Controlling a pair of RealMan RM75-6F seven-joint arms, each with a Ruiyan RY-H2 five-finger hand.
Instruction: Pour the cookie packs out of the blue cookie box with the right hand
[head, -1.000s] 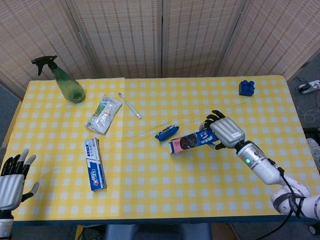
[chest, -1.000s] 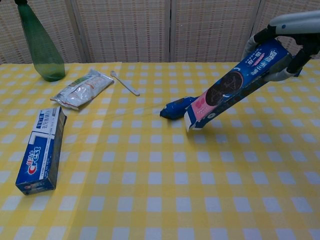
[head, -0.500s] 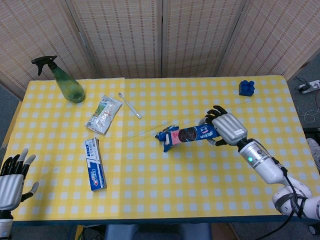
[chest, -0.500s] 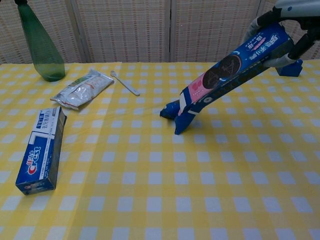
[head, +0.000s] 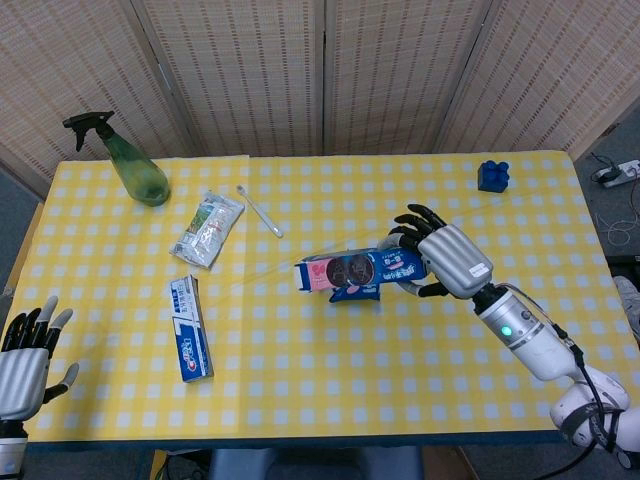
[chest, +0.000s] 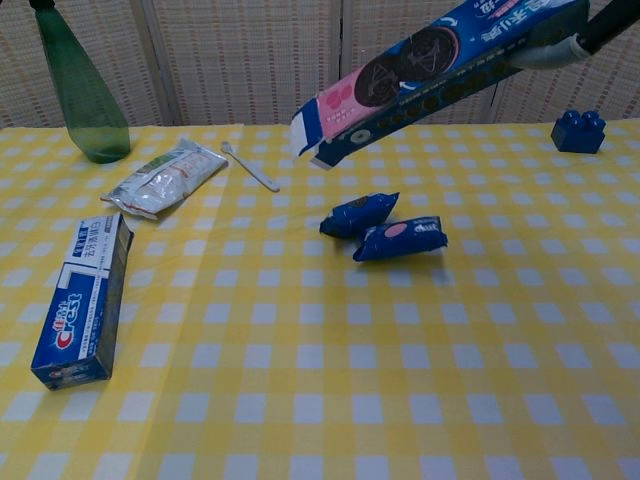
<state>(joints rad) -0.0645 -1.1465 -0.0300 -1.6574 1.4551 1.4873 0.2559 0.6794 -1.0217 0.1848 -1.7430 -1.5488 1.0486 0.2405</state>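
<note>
The right hand (head: 440, 262) clamps the blue cookie box (chest: 430, 65) tilted above the table (chest: 300, 400), two cookie packs (chest: 385, 228) lying beneath; the left hand (head: 25, 355) rests near-left, fingers spread.

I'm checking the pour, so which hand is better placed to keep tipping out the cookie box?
Right. The right hand already holds the blue cookie box tilted above the two cookie packs on the table. The left hand is open at the table's near-left corner, near nothing.

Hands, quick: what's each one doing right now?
Left hand: open, fingers apart, holding nothing.
Right hand: holding the blue cookie box, lifted and tilted above the table.
</note>
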